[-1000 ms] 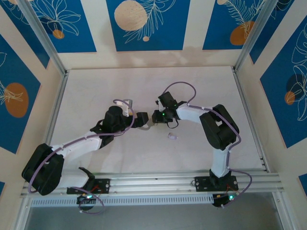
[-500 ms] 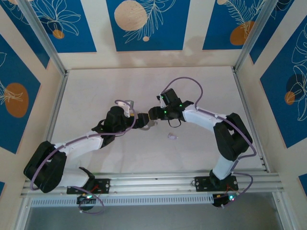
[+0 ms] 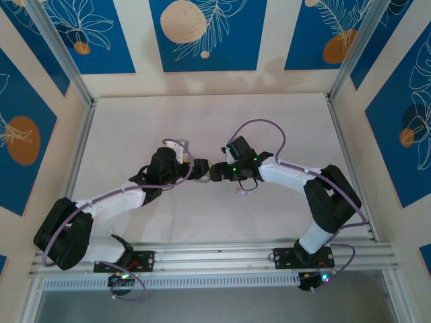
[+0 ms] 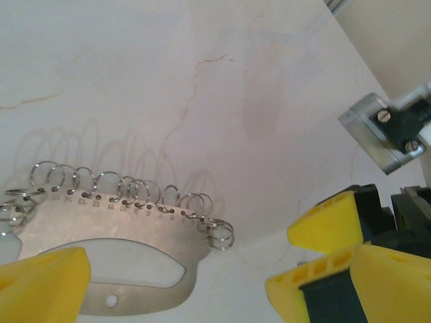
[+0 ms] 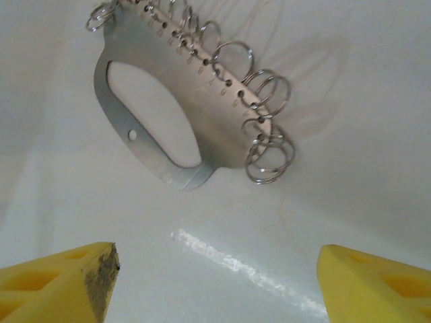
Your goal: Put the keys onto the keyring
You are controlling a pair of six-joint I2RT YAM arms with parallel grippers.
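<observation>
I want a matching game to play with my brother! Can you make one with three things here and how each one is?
1. flat silvery metal keyring
2. tiny lilac metal key
3. yellow-fingered right gripper

A. open wide, holding nothing
B. lying loose, off the keyring
C. edged with small wire rings

Pairs: 1-C, 2-B, 3-A

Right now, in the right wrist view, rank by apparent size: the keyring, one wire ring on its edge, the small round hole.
1. keyring
2. wire ring
3. small round hole
All sit at similar depth.
</observation>
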